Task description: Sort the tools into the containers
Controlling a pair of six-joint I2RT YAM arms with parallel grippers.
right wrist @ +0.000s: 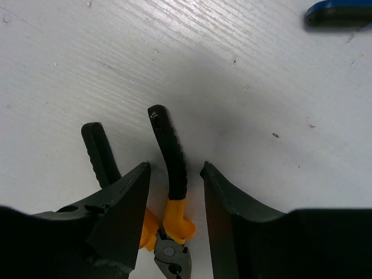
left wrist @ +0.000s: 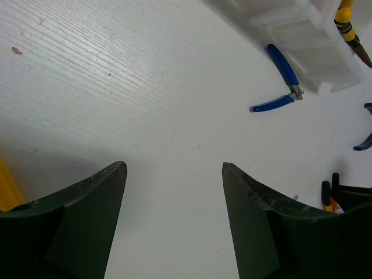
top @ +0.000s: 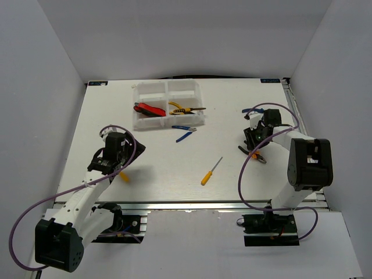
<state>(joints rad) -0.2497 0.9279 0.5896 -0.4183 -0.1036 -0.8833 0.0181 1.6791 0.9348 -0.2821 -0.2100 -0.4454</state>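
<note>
My right gripper [top: 253, 144] [right wrist: 175, 165] is down on the table, open, its fingers on either side of one black handle of the orange-and-black pliers [right wrist: 165, 136] [top: 256, 154]. A gap shows beside the handle, and the other handle lies outside the left finger. My left gripper [top: 119, 164] [left wrist: 174, 164] hangs open over bare table with nothing between its fingers. A yellow screwdriver handle [top: 124, 176] [left wrist: 7, 189] lies just beside it. The white tray [top: 167, 93] holds red-and-black cutters [top: 148, 109] and yellow-handled pliers [top: 185, 109] in two near compartments.
Blue-handled pliers [top: 185, 133] [left wrist: 285, 70] lie just in front of the tray. A second blue-handled tool [top: 251, 110] [right wrist: 340, 11] lies beyond my right gripper. A yellow-handled screwdriver [top: 211, 171] rests mid-table, near the front. White walls enclose the table.
</note>
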